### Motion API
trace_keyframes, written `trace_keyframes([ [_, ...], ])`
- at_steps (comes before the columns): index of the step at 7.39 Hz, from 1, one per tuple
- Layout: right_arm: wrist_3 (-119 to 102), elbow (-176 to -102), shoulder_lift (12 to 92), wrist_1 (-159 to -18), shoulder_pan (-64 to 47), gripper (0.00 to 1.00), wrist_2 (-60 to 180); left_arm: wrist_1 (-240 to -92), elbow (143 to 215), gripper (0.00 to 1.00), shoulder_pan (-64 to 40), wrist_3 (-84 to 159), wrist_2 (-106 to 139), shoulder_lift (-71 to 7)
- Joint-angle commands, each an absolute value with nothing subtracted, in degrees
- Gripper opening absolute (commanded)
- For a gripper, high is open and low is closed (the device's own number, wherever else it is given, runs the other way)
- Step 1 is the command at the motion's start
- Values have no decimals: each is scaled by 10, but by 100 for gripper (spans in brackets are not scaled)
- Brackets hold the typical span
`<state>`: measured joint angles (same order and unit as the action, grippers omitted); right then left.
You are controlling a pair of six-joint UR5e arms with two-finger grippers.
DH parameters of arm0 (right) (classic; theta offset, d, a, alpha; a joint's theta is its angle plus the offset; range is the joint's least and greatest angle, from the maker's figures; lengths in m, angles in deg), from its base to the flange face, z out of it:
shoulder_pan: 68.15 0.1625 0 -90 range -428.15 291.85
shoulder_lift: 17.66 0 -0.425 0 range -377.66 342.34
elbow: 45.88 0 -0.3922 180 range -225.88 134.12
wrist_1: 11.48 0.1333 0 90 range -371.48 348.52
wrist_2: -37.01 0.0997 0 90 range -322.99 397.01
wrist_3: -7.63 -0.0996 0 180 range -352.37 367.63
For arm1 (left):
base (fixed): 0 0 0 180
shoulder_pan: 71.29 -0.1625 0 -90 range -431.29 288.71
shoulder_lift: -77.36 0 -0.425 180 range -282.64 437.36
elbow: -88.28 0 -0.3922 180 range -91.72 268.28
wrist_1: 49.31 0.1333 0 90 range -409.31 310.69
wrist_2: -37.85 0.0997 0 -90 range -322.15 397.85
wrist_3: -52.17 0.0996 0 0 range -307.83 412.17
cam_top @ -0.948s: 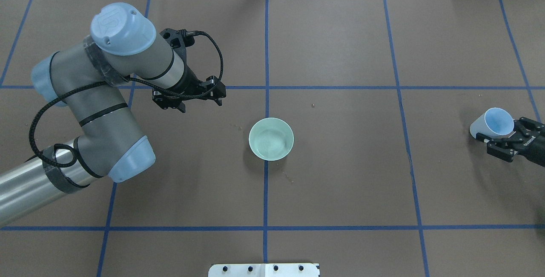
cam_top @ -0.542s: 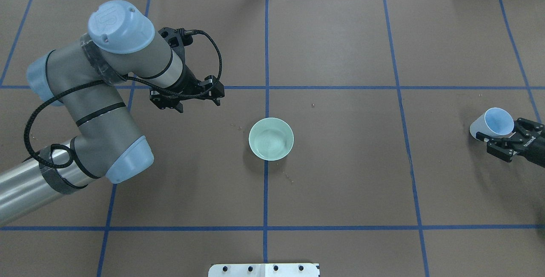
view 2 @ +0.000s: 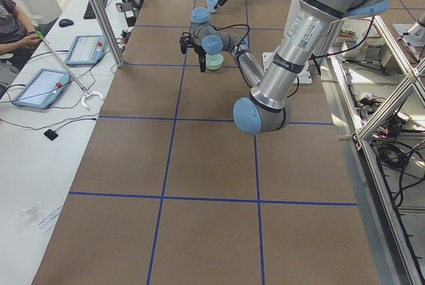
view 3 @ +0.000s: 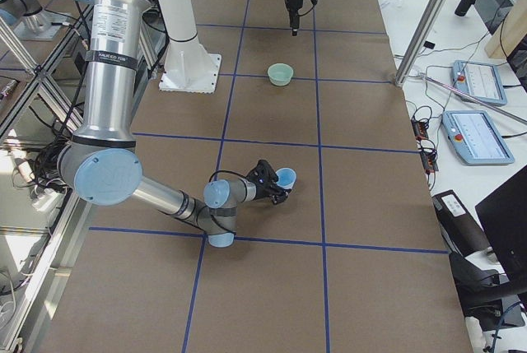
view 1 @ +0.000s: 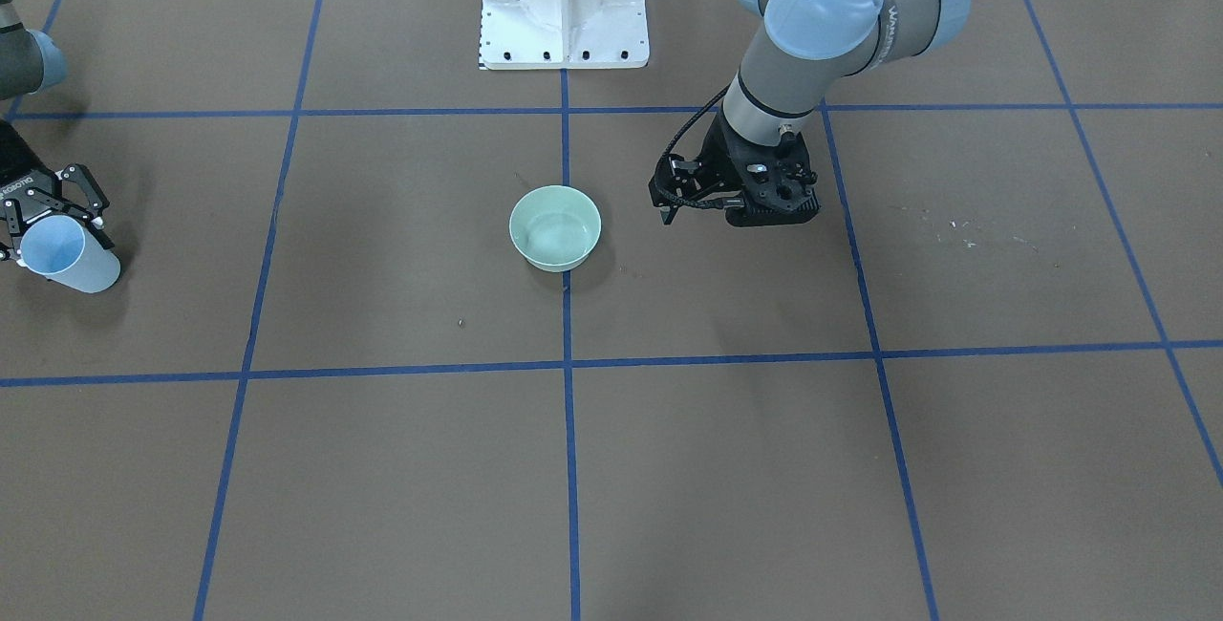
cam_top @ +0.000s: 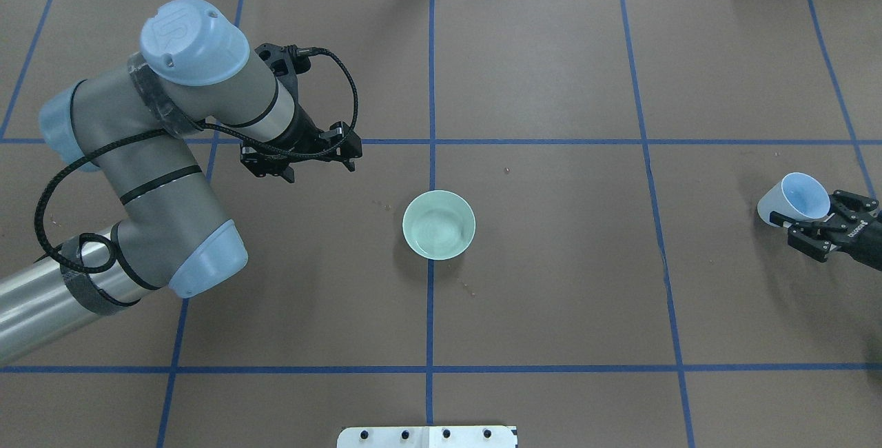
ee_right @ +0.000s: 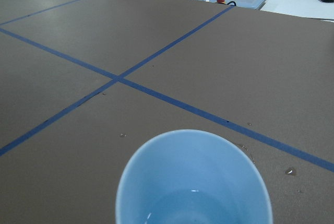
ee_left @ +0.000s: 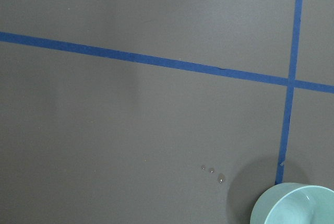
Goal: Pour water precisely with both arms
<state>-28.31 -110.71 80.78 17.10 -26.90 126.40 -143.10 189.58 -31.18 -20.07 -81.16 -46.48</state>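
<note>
Two pincers are in play, and only one has anything in it. The right pincer (cam_top: 812, 212) pinches a light blue cup (cam_top: 794, 203) by its side wall, low at the right-hand end of the desk (cam_top: 551, 282). The cup is about upright, with its mouth facing up. Seen from the wrist, a small pool of water (ee_right: 194, 202) lies in the bottom of the cup with a white glint on it. The left pincer (cam_top: 300, 157) points down near the pale green bowl (cam_top: 439, 225) and seems to carry nothing. Its jaws are spread wide. The bowl stands alone at the middle of the desk on a blue tape line (cam_top: 431, 76), and faint ripples in it suggest it also holds water.

What worries me is the gap. The cup is well apart from the bowl, so it has a long way to travel, and any jerk could slop the little water over the lip. Some droplets (ee_left: 216, 174) already lie on the desk just beside the bowl, which tells me a thin stream can miss easily. Nothing steadies the bowl, so a careless sweep of the nearby left arm could shove it aside. Tilting too quickly at the rim could overshoot it.
</note>
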Motion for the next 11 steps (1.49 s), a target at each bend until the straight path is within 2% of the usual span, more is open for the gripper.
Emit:
trace_keyframes([
  [1,-282,-1134,808,160,-269,22,1267,-1430,1896,99,-303,-181,-813,-465],
  [3,-282,-1174,785,96,-270,18,1267,-1430,1918,99,-282,-116,-818,-421],
  [5,-285,-1256,769,-12,-270,16,1262,-1430,1925,99,-258,-53,-819,-387],
  [7,-286,-1305,738,-104,-271,14,1253,-1432,1923,99,-224,30,-821,-344],
  [8,-286,-1332,725,-148,-289,14,1244,-1432,1917,99,-209,66,-834,-329],
  [11,-281,-1419,691,-242,-435,10,1144,-1434,1876,99,-169,123,-855,-323],
])
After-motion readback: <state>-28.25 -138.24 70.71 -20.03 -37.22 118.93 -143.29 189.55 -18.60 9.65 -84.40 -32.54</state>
